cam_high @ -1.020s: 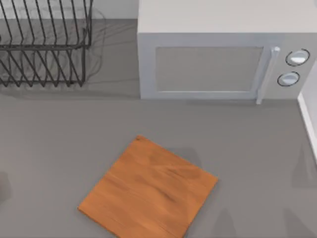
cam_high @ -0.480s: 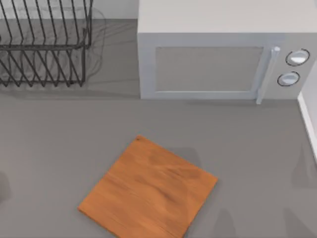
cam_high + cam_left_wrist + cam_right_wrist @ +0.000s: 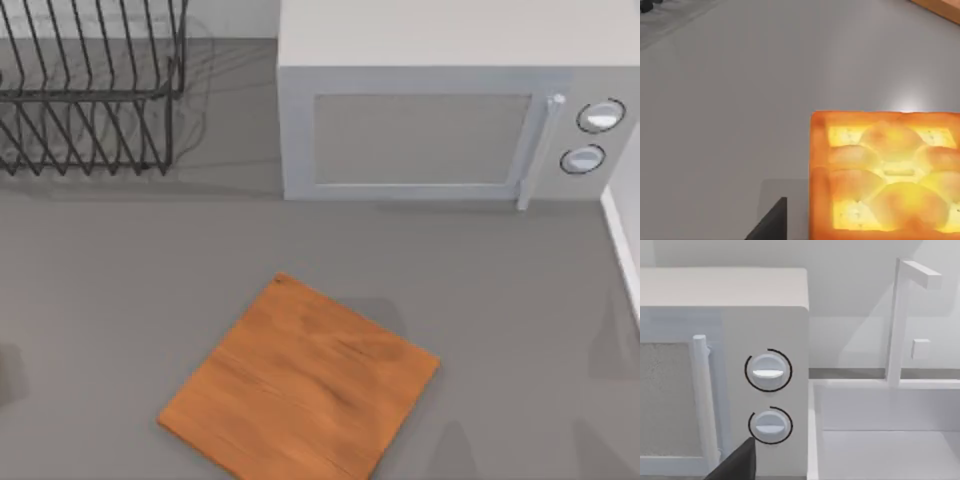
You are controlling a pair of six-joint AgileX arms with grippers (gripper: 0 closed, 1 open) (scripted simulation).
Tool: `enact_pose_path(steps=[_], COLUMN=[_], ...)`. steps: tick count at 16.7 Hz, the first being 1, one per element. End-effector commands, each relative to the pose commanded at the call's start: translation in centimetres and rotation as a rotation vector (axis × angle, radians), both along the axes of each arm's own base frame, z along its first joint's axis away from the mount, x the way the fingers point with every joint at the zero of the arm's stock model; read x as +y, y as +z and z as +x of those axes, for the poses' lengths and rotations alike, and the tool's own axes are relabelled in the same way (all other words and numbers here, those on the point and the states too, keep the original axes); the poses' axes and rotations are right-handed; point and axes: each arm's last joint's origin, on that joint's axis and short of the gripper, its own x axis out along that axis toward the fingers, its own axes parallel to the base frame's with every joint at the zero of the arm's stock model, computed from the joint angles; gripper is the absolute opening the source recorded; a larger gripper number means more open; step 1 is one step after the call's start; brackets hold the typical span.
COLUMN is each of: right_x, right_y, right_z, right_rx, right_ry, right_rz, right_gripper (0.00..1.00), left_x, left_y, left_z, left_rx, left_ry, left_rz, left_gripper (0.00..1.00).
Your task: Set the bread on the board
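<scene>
On the grey table (image 3: 110,300) the board (image 3: 300,385) lies bare, turned diamond-wise, at near centre. Behind it: microwave (image 3: 440,110), door shut; wire dish rack (image 3: 90,85) at far left. Left wrist view: the bread (image 3: 887,175) is held above grey surface, a board corner (image 3: 940,7) well apart. Right wrist view faces microwave dials (image 3: 768,371) and a white sink (image 3: 880,440). Grip of right claw: cannot tell.

The board (image 3: 300,384) is orange-brown with darker wood grain; the bread (image 3: 885,175) glows golden-yellow with an orange crust (paler domed lumps on top); the bench (image 3: 100,280) is plain grey, the microwave (image 3: 450,110) pale grey, the rack (image 3: 90,90) black wire
</scene>
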Motion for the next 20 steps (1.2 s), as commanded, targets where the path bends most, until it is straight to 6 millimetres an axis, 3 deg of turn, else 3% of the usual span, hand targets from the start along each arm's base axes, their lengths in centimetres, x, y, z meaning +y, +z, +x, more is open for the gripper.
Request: enact_pose_path(steps=[7, 13, 20], right_x=[0.0, 0.0, 0.0], right_y=[0.0, 0.0, 0.0], right_z=[0.0, 0.0, 0.0], right_rx=[0.000, 0.000, 0.000], right_ry=[0.000, 0.000, 0.000], right_rz=[0.000, 0.000, 0.000], right_gripper=[1.00, 1.00, 1.00], left_x=[-3.4, -3.8, -3.8], left_y=[-2.2, -2.4, -2.4], left_z=[1.8, 2.0, 2.0], left_rx=[-0.001, -0.001, -0.001], left_ry=[-0.001, -0.001, -0.001], left_rz=[-0.001, -0.001, -0.001], left_gripper=[1.00, 1.00, 0.47])
